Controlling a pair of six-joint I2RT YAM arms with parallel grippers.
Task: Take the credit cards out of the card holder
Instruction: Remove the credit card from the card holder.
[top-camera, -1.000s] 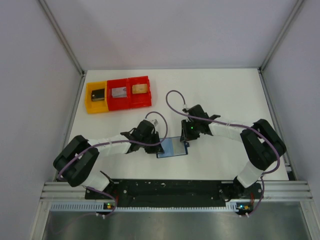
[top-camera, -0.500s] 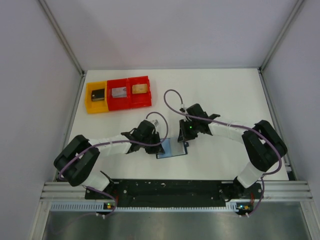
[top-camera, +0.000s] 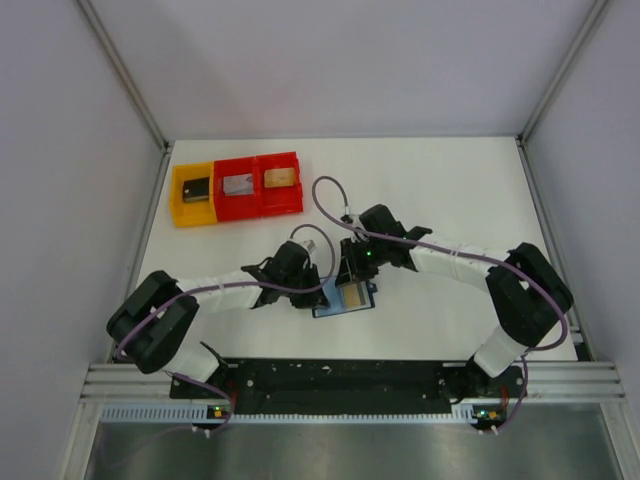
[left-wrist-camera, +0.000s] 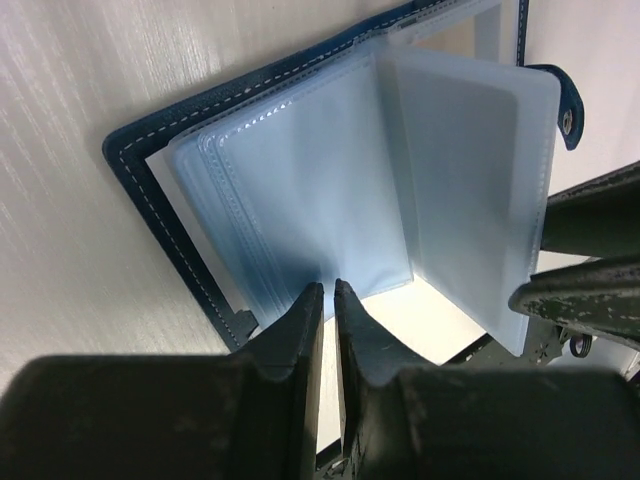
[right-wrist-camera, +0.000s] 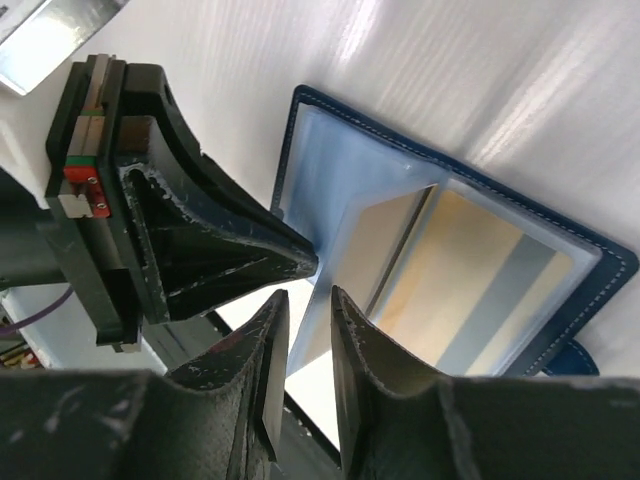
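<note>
The navy card holder lies open between the arms, its clear sleeves fanned out. A gold and blue-grey card shows in the sleeve on its right half. My left gripper is shut, with its tips pressing on the near edge of the sleeves. My right gripper has its jaws close together round the edge of one sleeve page, which stands raised. In the top view it sits over the holder's far edge. The left fingers are right beside it.
A yellow bin and two red bins stand in a row at the back left, each with a card in it. Purple cables loop over both arms. A black rail runs along the near edge.
My right gripper has moved left over the holder, bringing a sleeve page up with it. The gold card now shows. The left arm has hardly moved.
</note>
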